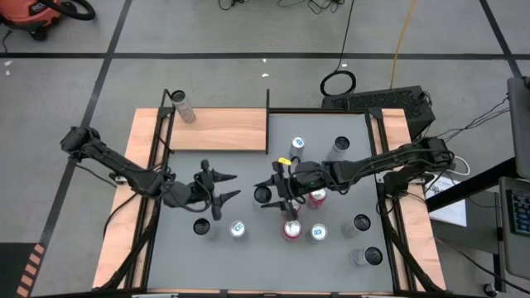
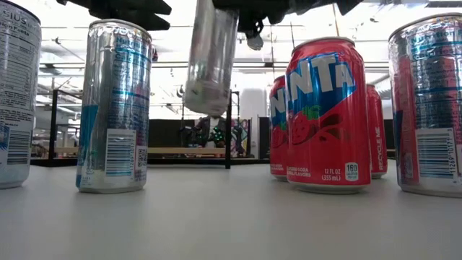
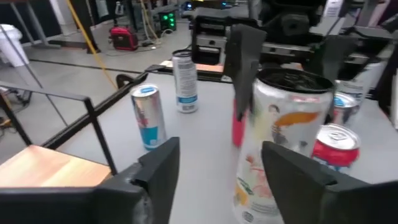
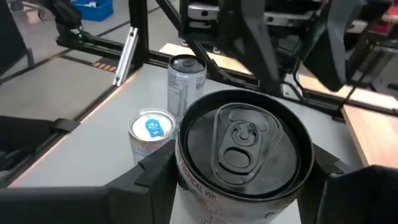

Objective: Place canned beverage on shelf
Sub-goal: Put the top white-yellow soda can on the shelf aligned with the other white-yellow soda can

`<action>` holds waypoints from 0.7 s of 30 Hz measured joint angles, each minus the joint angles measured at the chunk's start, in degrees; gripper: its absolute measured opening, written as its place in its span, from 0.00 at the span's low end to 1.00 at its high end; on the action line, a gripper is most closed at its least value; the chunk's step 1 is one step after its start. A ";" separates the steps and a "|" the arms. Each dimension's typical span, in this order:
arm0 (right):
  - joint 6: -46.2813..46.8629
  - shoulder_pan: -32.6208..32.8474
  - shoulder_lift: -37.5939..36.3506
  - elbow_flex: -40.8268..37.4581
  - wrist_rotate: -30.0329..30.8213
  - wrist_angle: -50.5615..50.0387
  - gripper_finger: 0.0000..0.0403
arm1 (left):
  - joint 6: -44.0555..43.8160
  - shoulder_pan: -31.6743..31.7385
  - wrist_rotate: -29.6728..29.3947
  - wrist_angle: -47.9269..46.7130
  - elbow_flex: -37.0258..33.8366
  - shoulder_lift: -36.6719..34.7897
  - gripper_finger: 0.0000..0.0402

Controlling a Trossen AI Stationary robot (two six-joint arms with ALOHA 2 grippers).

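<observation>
Above the middle of the grey worktop [image 1: 248,186] we see the right hand [image 1: 277,194] gripping a black-topped silver beverage can [image 4: 242,146], lifted clear of the surface. Just left of it, our left hand [image 1: 224,189] hangs with fingers spread, gripping nothing. The light-brown wood-grain shelf [image 1: 224,131] lies far left, carrying one slim silver can [image 1: 182,106].

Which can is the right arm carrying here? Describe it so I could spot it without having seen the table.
Start at the grey table and go to its middle, in front of the wooden shelf's right end. There the right gripper is shut on a dark-topped can and holds it off the table. Unlike the red soda cans and the silver-blue cans standing around it, it hangs tilted in the air.
</observation>
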 joint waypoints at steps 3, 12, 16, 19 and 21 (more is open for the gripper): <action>-1.62 -0.02 0.04 0.00 -0.02 -0.02 0.48 | -0.03 -1.09 0.03 0.00 -0.02 0.00 0.64; -3.03 -1.13 0.06 0.02 0.07 1.51 0.48 | 0.45 -4.33 -2.32 -4.77 -0.02 -0.02 0.69; -4.52 -1.72 0.07 0.02 0.07 1.88 0.48 | -0.76 -4.72 -2.45 -4.42 -0.02 0.00 0.69; -6.22 -2.25 0.05 0.02 -0.04 3.36 0.48 | -0.98 -5.35 -2.34 -3.94 -0.51 -0.02 0.69; -7.09 -2.63 0.06 0.07 -1.08 4.07 0.48 | -1.06 -5.35 -1.69 -2.21 -1.72 -0.02 0.69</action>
